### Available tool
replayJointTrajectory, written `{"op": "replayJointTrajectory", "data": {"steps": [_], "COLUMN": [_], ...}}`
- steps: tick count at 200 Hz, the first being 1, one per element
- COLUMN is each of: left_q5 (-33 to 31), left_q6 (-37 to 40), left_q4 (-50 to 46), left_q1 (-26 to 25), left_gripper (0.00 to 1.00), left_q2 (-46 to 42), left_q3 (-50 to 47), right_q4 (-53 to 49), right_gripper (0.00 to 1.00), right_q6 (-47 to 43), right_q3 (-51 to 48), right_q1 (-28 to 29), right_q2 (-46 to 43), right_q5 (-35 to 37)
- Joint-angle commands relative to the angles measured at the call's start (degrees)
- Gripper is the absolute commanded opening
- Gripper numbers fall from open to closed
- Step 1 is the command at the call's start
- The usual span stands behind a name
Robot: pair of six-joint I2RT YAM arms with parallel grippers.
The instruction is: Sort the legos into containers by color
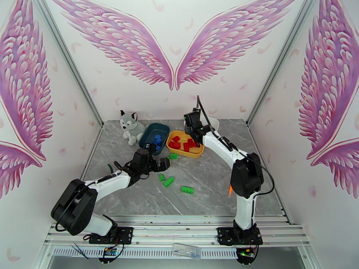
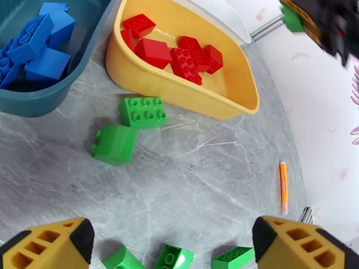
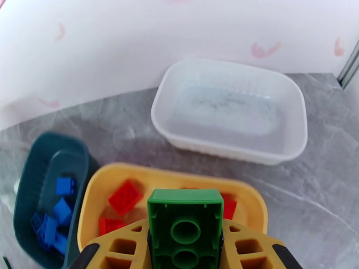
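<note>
Above the yellow tub point(image 3: 179, 172), the right gripper point(image 3: 185, 249) is clamped on a green brick point(image 3: 185, 207), whose hollow underside faces the wrist camera. The white tub point(image 3: 233, 151) lies straight ahead beyond the yellow tub's far rim, its long axis across the path, so this arm is the nearer one. On the yellow tub's near side, the left gripper point(image 2: 170, 238) hangs spread wide and empty over loose green bricks point(image 2: 142, 112).
</note>
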Motion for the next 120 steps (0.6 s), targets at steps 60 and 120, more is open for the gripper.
{"op": "replayJointTrajectory", "data": {"steps": [60,120], "left_q5": [1.4,0.7], "left_q6": [0.9,1.3], "left_q4": [0.4,0.4], "left_q1": [-1.4,-2.6], "left_gripper": [0.99,0.99], "left_q2": [-3.7,-3.7], "left_q3": [0.4,0.8], "right_q4": [-13.9,-13.9], "right_gripper": [0.25,0.7], "right_q6": [-0.6,-3.0], "right_q3": [33.8,37.6], "right_q1": [-12.8,-16.3], "right_q2": [24.1,24.9], "right_q5": [-10.7,-19.4]}}
